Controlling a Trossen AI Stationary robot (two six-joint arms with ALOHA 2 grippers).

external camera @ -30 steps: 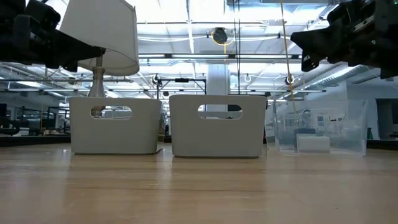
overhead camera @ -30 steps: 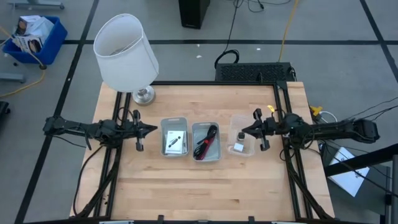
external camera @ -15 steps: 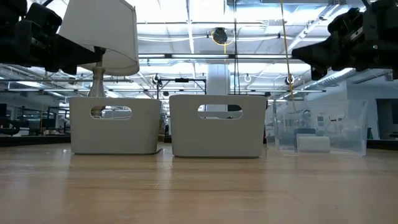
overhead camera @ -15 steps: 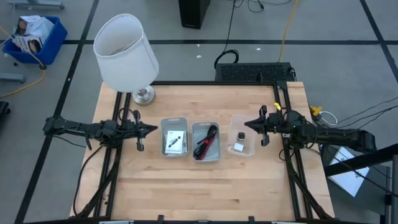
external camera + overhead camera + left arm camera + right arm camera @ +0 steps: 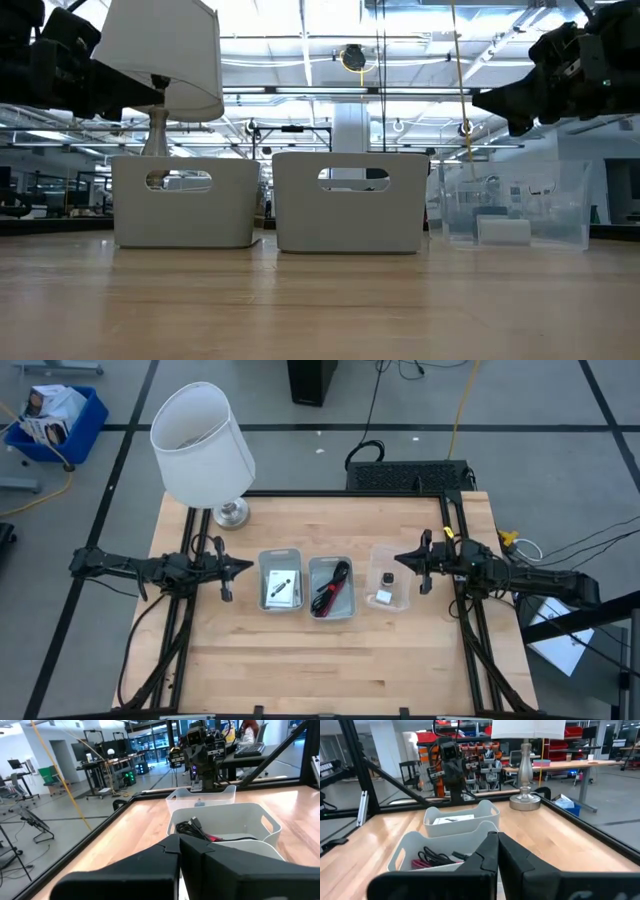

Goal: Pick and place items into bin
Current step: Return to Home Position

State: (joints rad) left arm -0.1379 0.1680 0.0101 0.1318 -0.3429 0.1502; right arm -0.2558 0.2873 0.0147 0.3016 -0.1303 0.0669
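The cable (image 5: 333,584) was found in the right grey bin (image 5: 333,616), its long axis slanted lower-left to upper-right from above. The left gripper (image 5: 246,569) and right gripper (image 5: 401,559) were noted closed, empty, flanking the bins

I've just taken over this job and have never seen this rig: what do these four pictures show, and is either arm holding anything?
Two dark robot arms work at a wooden table. The high view looks straight down; the low view looks level across the tabletop; each wrist view looks past that arm's own fingers. The left gripper hovers beside the left gray bin, which holds white cards. The right gray bin holds a red-and-black cable. The right gripper hovers by a clear container holding a white block and a black cube. Both grippers' fingers are shut on nothing. A lamp stands near a table corner.
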